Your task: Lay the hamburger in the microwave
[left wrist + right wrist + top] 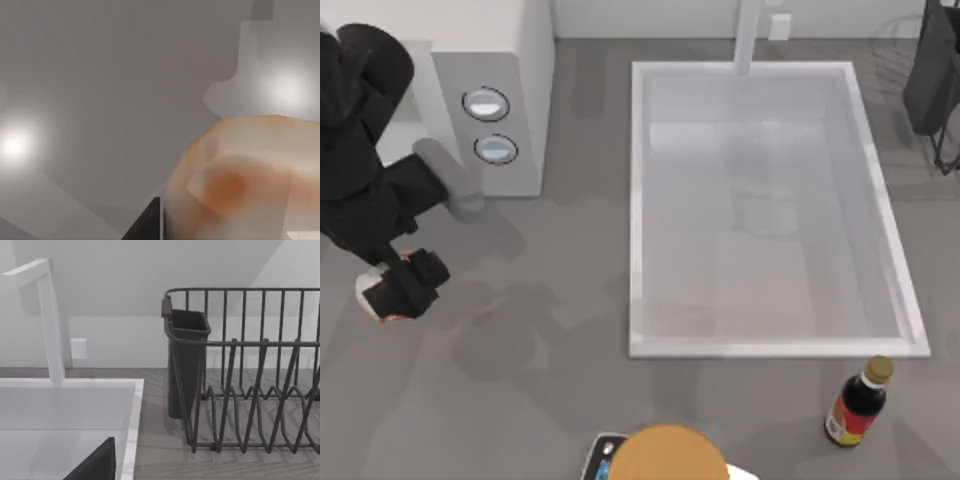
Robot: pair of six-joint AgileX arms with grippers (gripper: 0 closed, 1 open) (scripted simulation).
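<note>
My left gripper point(395, 290) is near the table's left edge, shut on the hamburger point(367, 293), a small white lump with orange-brown blotches. In the left wrist view the hamburger point(245, 180) looms large beside one dark finger point(145, 226). The off-white microwave point(490, 30) stands at the back left, behind the gripper. Two round silver-blue knobs point(486, 103) sit on its grey panel. A grey bar point(450, 180) juts from my left arm. My right arm point(932, 70) is out of the top view.
A white sink basin point(638, 210) with a faucet point(748, 35) takes up the middle. A dark bottle point(858, 402) stands at the front right and a tan-orange dome point(670, 455) at the front edge. A dark dish rack point(250, 390) stands at the back right.
</note>
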